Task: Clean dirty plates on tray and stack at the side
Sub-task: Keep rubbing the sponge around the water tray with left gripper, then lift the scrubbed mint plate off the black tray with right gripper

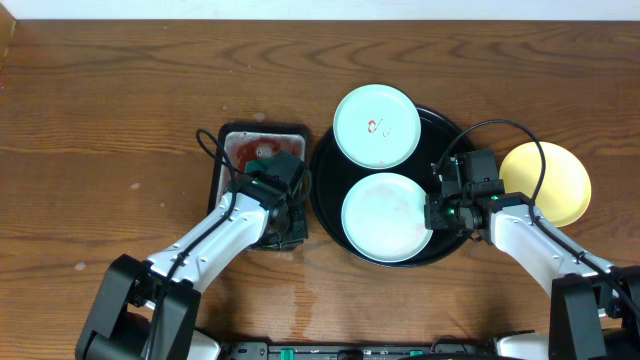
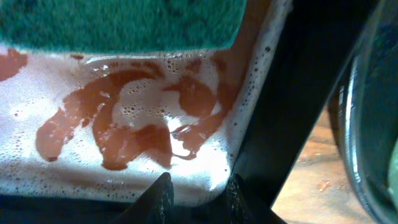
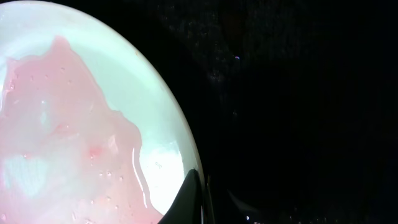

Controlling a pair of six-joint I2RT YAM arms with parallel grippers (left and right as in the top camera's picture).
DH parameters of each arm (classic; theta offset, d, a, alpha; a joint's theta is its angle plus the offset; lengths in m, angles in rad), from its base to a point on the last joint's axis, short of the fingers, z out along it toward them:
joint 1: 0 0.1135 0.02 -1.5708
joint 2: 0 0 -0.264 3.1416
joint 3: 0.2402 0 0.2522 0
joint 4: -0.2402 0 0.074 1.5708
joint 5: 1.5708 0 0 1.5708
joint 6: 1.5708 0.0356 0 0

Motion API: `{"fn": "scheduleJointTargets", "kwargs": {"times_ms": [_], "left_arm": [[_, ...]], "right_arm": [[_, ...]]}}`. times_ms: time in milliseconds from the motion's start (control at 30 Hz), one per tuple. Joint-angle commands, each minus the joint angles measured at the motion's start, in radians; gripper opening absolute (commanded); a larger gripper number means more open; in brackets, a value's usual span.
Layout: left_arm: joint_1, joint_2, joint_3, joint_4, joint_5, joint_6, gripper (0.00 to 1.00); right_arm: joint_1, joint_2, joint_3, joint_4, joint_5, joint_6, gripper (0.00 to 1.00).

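A brown wooden table (image 1: 120, 120) fills the overhead view, and both arms reach in over it from the near edge.

Nearest on the left, the left gripper (image 2: 199, 193) hangs over a black rectangular pan (image 1: 240, 128). Its two fingertips are a little apart with the pan's near right corner between them. Below them lies foamy water with swirls of reddish liquid (image 2: 130, 137). A green sponge (image 2: 124, 25) rests in the pan just beyond the fingertips and clear of them.

Right of the pan and just beside it stands the round black tray (image 1: 325, 185); a strip of bare wood shows between the two in the left wrist view. On the tray's near half lies a pale plate (image 1: 385, 218). In the right wrist view a thin pink, watery film covers much of it.

The right gripper (image 3: 200, 193) is at this near plate's right edge. Its fingers are drawn almost together, and the plate's rim runs in between them, so it appears to be pinching the rim.

Farther back, a second pale plate (image 1: 376, 125) sits on the tray's far part, its far edge reaching out past the tray's rim. A small red smear (image 1: 377, 126) marks its centre.

A yellow plate (image 1: 550, 185) lies on the table just to the right of the tray, beyond the right arm. Whether it touches the tray I cannot tell.
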Motion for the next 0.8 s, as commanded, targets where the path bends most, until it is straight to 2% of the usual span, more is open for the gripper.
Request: {"fn": "scheduleJointTargets", "kwargs": {"times_ms": [0,300,367,567,767], "left_arm": [[-0.004,-0.002,0.004,0.017,0.050,-0.018,0.31],[-0.004,-0.002,0.003,0.033,0.052,-0.018,0.32],[-0.004,-0.002,0.003,0.032,0.039,-0.018,0.37],[-0.001,-0.004,0.005,0.029,-0.034,-0.013,0.37],[0.053,-0.053,0.006,0.029,-0.035,0.032,0.39]], "right_arm": [[0.004,0.005,-0.001,-0.002,0.029,-0.008,0.01],[0.004,0.005,-0.001,-0.002,0.029,-0.008,0.01],[0.004,0.005,-0.001,-0.001,0.029,-0.008,0.01],[0.004,0.005,-0.001,-0.001,0.028,-0.008,0.01],[0.004,0.005,-0.001,0.000,0.028,-0.009,0.01]]}}
